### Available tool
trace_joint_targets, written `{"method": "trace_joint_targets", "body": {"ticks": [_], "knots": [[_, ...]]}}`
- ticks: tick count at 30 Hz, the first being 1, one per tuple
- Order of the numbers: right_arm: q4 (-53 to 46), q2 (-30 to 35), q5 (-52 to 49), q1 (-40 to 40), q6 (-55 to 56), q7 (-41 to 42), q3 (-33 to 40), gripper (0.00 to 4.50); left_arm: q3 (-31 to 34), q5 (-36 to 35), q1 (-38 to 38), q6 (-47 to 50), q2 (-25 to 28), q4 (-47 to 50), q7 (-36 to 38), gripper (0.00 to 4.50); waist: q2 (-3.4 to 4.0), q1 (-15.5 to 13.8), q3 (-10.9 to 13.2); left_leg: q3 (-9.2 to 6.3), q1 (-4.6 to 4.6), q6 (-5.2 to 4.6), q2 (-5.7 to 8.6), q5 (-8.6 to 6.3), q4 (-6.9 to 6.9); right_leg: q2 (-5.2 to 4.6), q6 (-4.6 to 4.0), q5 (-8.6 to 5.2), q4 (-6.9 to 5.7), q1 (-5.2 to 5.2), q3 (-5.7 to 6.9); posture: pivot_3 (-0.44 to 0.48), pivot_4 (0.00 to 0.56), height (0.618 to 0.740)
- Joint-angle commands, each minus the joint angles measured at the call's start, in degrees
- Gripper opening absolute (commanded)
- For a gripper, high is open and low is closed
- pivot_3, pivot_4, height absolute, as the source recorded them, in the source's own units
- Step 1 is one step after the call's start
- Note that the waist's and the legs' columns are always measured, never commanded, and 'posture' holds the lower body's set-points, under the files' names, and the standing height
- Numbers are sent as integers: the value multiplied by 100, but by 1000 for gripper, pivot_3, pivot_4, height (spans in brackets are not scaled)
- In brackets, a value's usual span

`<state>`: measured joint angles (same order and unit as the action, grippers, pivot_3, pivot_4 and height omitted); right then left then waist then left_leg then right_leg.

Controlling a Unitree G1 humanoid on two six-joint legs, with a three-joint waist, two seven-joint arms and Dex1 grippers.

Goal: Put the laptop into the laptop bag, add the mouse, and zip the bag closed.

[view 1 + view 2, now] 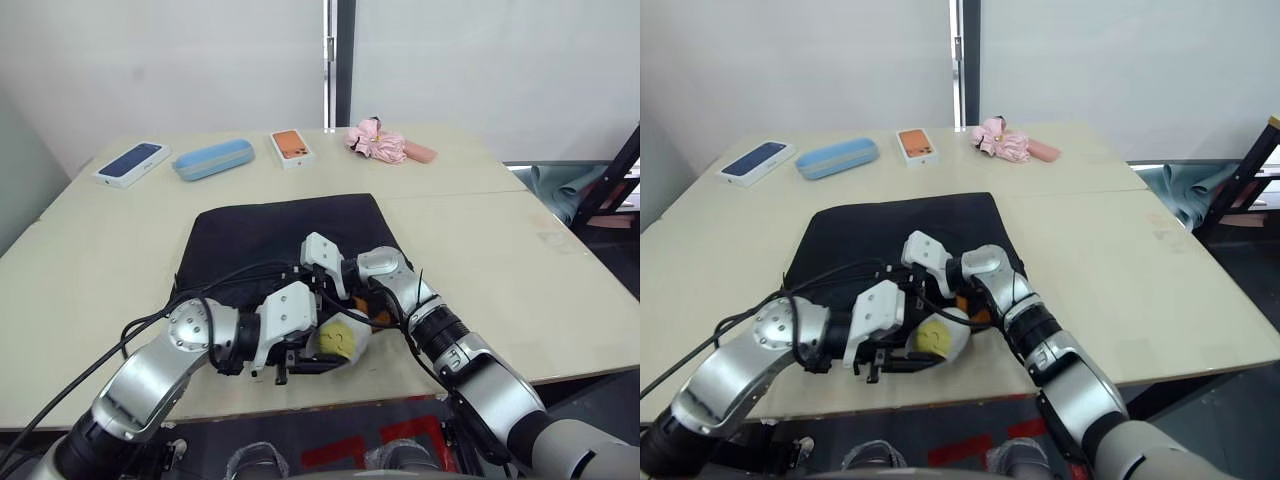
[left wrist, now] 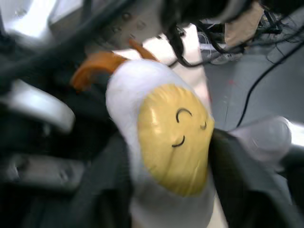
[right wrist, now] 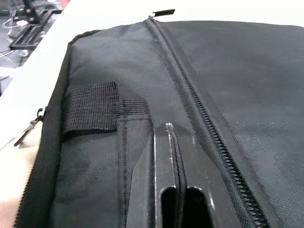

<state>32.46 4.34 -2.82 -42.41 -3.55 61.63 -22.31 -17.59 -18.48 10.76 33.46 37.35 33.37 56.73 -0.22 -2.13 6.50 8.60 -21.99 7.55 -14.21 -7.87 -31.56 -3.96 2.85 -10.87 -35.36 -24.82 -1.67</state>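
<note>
The black laptop bag (image 1: 270, 235) lies flat in the middle of the table, and its zip line (image 3: 199, 109) runs along the top face. At the bag's near edge sits the yellow-and-white plush charm (image 1: 338, 340), seen close up in the left wrist view (image 2: 171, 137). My left gripper (image 1: 305, 366) is right at the charm, by the table's front edge. My right gripper (image 3: 167, 127) is shut, its tips resting on the bag's fabric beside the zip, just behind the charm. The laptop and the mouse are out of view.
Along the table's far side lie a dark-blue phone box (image 1: 132, 162), a light-blue oval case (image 1: 213, 158), an orange phone box (image 1: 291, 147) and a pink bundle (image 1: 378, 142). A black stand (image 1: 610, 190) is off the table's right edge.
</note>
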Motion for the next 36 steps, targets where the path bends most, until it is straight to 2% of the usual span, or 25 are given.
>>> {"method": "trace_joint_targets", "body": {"ticks": [1,2,3,13,18,26,31,36], "knots": [[305,17,180,111,-176,-30,-105,0,252,-36,53,-95,173,-265,25,4073,0,-6,0,-1,-1,0,-1,0,0,0,0,0,0,-1,1,0,150,740],[316,15,183,106,-166,-25,-106,0,362,-60,-56,-251,294,-361,143,4386,0,-7,0,-1,-1,0,0,0,0,0,0,0,0,1,1,0,150,740],[327,12,185,102,-157,-23,-107,0,429,-87,-130,-369,384,-426,216,4451,-1,-3,0,-1,0,0,0,0,0,-1,0,0,-1,0,2,0,150,740],[345,1,212,88,-150,9,-78,0,987,-191,-1335,-1369,760,-394,364,4451,3,3,2,-4,-2,0,-1,0,-2,0,1,-1,3,0,2,0,150,740],[318,-1,219,108,-160,13,-65,0,1493,-295,-1783,-1668,848,-416,358,4451,4,5,2,-6,-2,1,-4,0,0,4,0,-3,4,-2,2,0,150,740],[311,11,228,125,-155,40,-61,0,2674,-629,-2853,-2098,1227,-506,871,4451,4,13,2,-5,-1,1,-3,-1,0,4,3,-5,6,-2,-1,0,150,740],[387,-25,231,71,-117,49,-57,0,3126,-588,-3462,-2667,1258,-783,1224,4451,9,10,5,-4,-1,3,-5,-2,2,6,6,-7,10,-6,-2,0,150,740],[406,-20,241,56,-103,59,-59,0,3279,-499,-3715,-2943,1432,-764,1515,4451,20,-2,12,-6,1,3,-5,-2,3,6,6,-7,7,-4,-1,0,150,740]]}}
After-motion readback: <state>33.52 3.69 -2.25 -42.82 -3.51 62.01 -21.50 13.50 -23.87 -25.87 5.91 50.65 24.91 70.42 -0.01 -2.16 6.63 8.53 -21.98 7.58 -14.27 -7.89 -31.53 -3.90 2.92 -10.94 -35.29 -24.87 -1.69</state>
